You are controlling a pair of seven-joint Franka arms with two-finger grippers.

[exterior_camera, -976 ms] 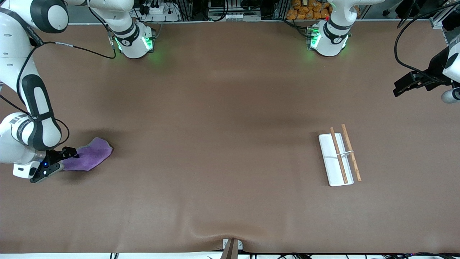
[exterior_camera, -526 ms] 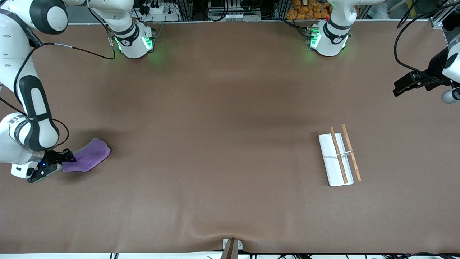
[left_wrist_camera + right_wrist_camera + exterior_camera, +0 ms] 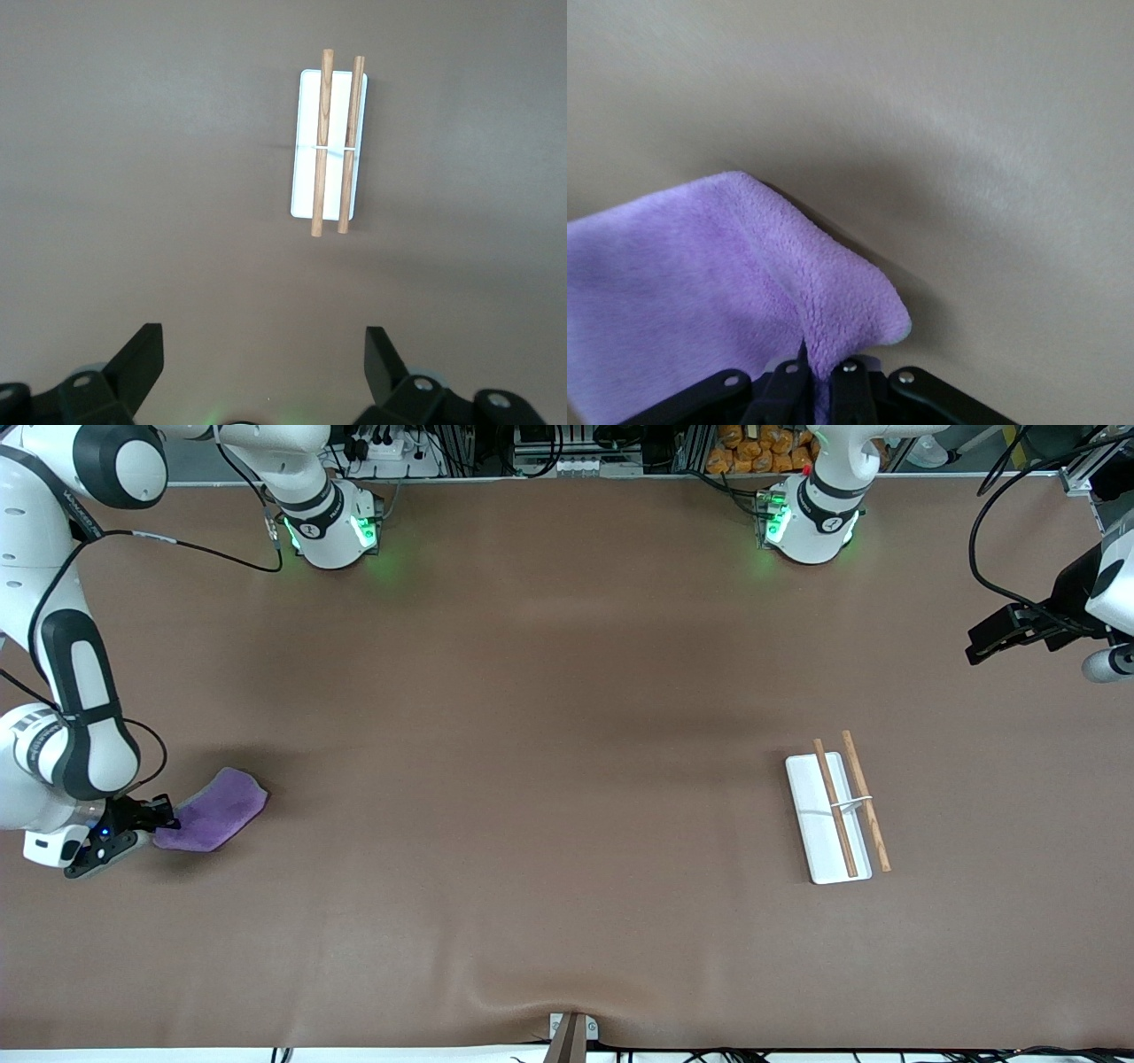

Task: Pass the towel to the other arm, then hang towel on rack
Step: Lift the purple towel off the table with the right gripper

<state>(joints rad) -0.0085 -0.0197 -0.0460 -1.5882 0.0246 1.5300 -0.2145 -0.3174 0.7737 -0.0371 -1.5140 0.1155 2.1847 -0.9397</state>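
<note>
Rack [image 3: 833, 817] sat on table [image 3: 549, 779] toward left arm's end, nearest the front camera of the lot: white flat base w/ two thin brown rods joined by white crosspiece; also seen from above in left wrist view [image 3: 330, 146]. Towel [image 3: 211, 818] lay slightly farther back, at right arm's end, well apart from rack, one edge pinched. Right gripper [image 3: 158, 821] clamped on that edge; in right wrist view fingers [image 3: 844, 382] closed tight on purple fuzzy cloth [image 3: 718, 292], rest of cloth draping away above table. Left gripper [image 3: 264, 354] hung up high over left arm's end, waiting, fingers spread wide, nothing between.
</note>
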